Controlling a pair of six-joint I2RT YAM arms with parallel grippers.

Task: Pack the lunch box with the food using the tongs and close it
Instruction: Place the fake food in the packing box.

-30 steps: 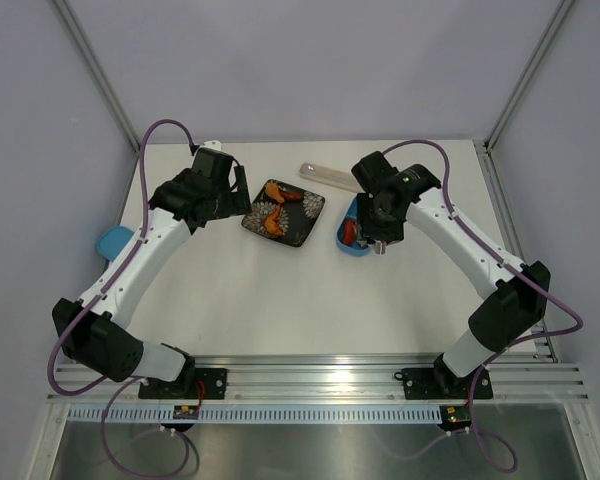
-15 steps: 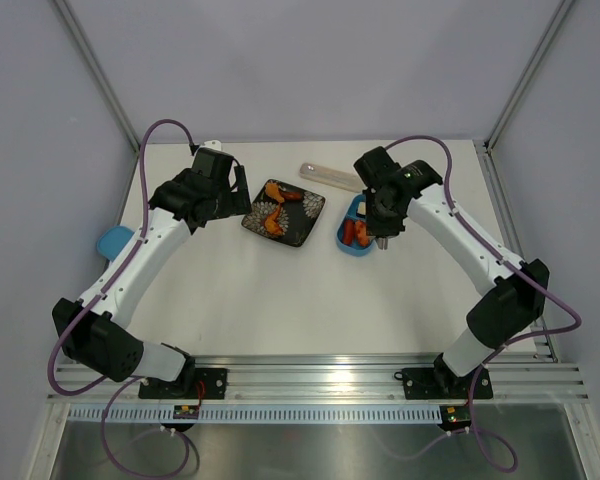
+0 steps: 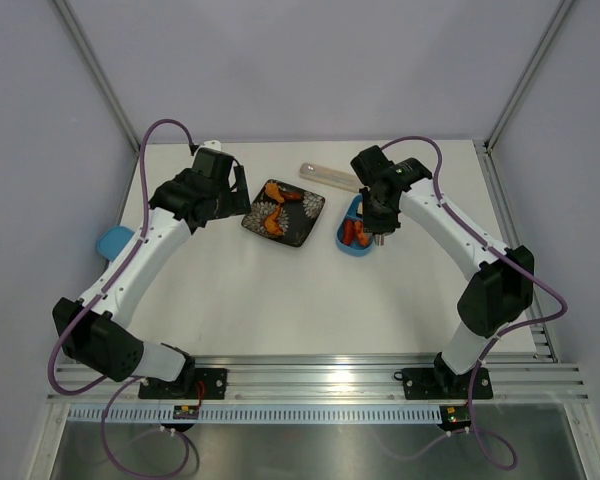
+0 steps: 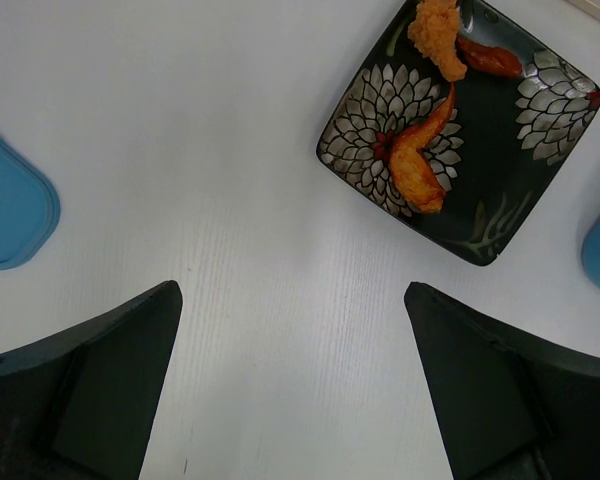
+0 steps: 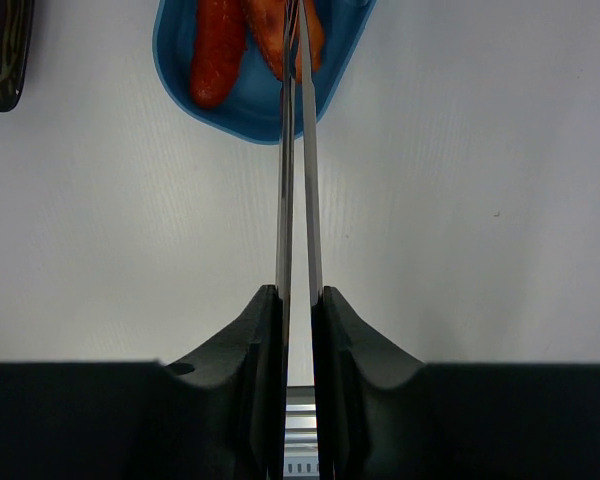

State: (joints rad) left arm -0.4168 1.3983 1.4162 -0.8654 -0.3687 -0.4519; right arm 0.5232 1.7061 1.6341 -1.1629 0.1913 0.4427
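The right hand (image 5: 298, 300) is clamped on the silver tongs (image 5: 298, 150), pressing their two thin arms nearly together. The tongs reach out over the light-blue lunch box (image 5: 240, 115), which sits on the white worktop (image 5: 480, 200) just right of the black patterned plate (image 4: 500, 200). Their tips run out of the wrist view at an orange piece, so whether they pinch it cannot be told. A red piece of food (image 5: 215, 50) lies in the box beside it. The left hand (image 4: 295, 370) hovers wide open and empty over the worktop, near the plate's left side. More orange food (image 4: 420, 165) lies on the plate. The blue lid (image 4: 10, 200) rests at the worktop's left edge.
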